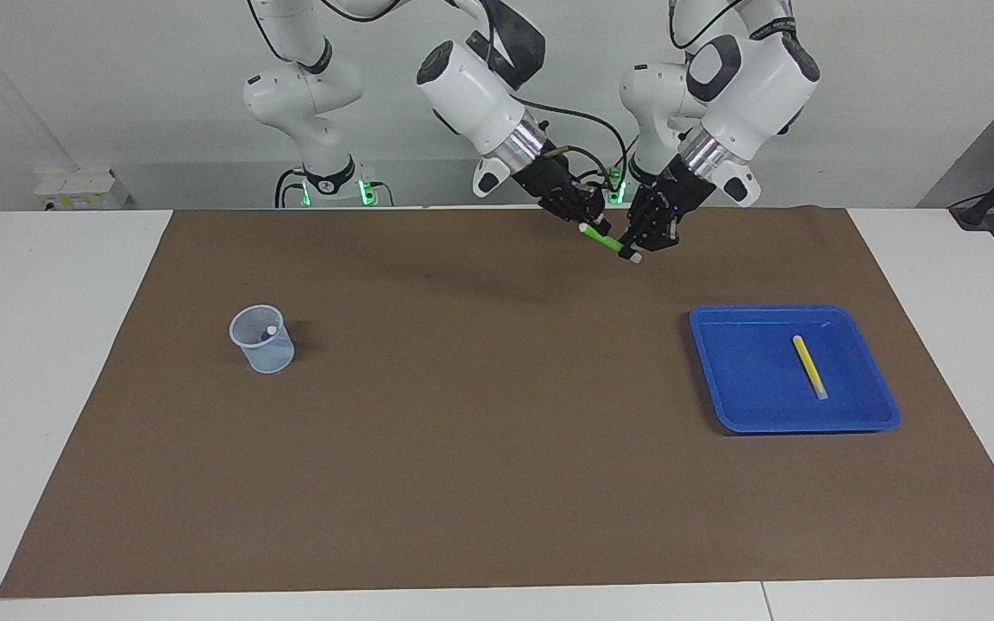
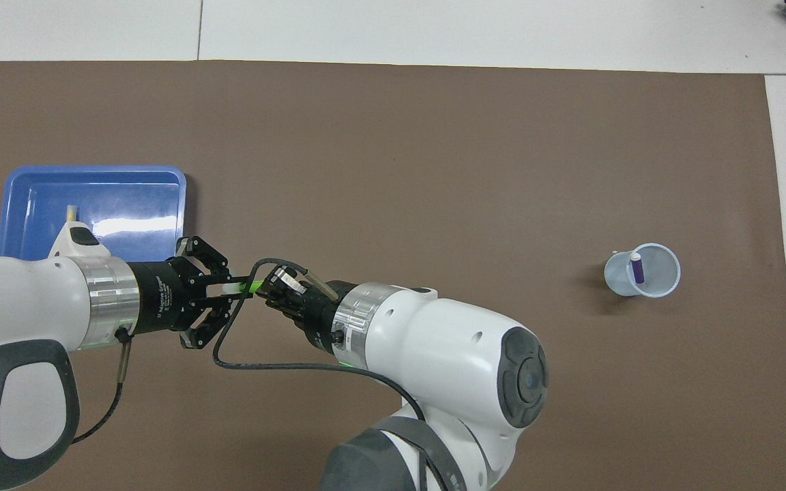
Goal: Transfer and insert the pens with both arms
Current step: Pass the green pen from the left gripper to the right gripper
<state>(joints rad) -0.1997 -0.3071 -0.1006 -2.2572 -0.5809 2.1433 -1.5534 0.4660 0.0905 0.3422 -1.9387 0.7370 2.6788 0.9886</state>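
Observation:
The bright green pen is held in the air between both grippers, over the brown mat near the robots. My right gripper is shut on its green end; it also shows in the overhead view. My left gripper is at the pen's whitish cap end, its fingers spread a little around the cap in the overhead view. The yellow pen lies in the blue tray. The purple pen stands in the pale mesh cup.
The tray sits at the left arm's end of the mat, the cup at the right arm's end. In the overhead view the left arm hides most of the yellow pen. The brown mat covers the table.

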